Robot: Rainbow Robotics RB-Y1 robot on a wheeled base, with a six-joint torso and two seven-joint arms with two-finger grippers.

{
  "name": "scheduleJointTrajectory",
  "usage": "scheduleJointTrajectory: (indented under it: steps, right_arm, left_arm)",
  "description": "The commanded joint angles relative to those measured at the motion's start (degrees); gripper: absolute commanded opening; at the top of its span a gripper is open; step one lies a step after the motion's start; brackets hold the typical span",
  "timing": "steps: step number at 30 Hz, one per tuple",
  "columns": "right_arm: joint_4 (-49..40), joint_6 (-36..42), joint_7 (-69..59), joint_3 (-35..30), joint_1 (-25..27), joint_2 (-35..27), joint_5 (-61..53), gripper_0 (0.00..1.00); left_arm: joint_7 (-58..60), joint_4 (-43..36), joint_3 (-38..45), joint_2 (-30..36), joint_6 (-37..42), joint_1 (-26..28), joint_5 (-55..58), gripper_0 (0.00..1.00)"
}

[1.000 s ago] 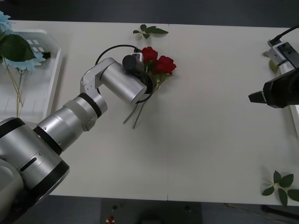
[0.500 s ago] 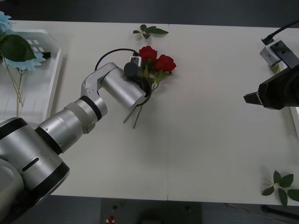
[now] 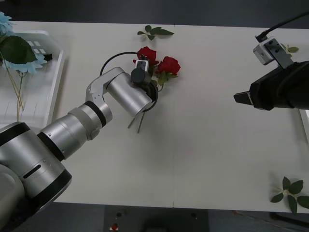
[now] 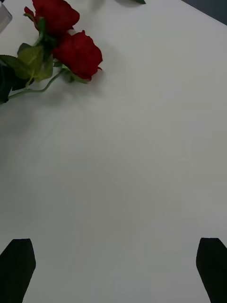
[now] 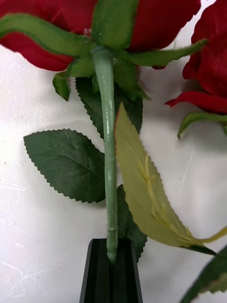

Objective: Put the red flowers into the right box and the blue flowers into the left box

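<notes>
The left gripper (image 5: 111, 265) is clamped on a rose (image 3: 147, 54) stem, upper centre. The right gripper (image 4: 113, 265), jaws apart, hovers over bare table (image 3: 207, 145) at right. Leaf sprigs (image 3: 153, 32) lie beyond.

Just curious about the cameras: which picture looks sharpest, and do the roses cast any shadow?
Left wrist view: sharp on the red flowers' stem and leaf veins. Right wrist view: soft grey shadow beside the blooms. Front view: even light on the table, no glare.

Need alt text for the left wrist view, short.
Close-up of the left end effector, its black fingers shut on the green stem of a red rose just below the bloom. Serrated green leaves fan out over the white table, and a second red rose lies beside it.
</notes>
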Motion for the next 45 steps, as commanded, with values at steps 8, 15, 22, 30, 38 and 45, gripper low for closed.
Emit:
scheduleJointTrajectory:
  steps: [8, 15, 22, 30, 38, 45]
  right_arm:
    - [-1.80, -0.21, 1.32, 0.42, -3.97, 1.41, -1.21, 1.00]
    - [-1.80, -0.13, 1.50, 0.42, -3.26, 1.41, -1.21, 1.00]
    - [-1.72, -0.13, 1.50, 0.42, -3.35, 1.50, -0.86, 1.00]
    - [-2.86, -0.65, 2.20, -0.46, -3.79, 1.68, -0.86, 1.00]
    - [-2.42, -4.78, 9.41, -5.38, -3.70, 1.68, -8.50, 1.00]
    - [3.47, -11.38, 18.02, -9.60, -3.70, 0.36, -23.79, 1.00]
  left_arm:
    - [-4.63, -5.55, 1.79, 6.87, 2.89, -2.42, 6.99, 0.00]
    - [-8.68, -19.08, 5.48, 15.57, 19.14, -2.33, 16.57, 0.00]
    - [-9.38, -30.33, 12.42, 20.14, 34.35, -2.25, 20.09, 0.00]
    - [-17.82, -43.78, 28.95, 22.69, 44.28, 2.59, 28.18, 0.00]
    - [-29.68, -51.43, 41.25, 20.76, 39.54, 8.83, 41.45, 0.00]
    - [-42.87, -52.75, 51.53, 14.87, 37.51, 11.99, 56.92, 0.00]
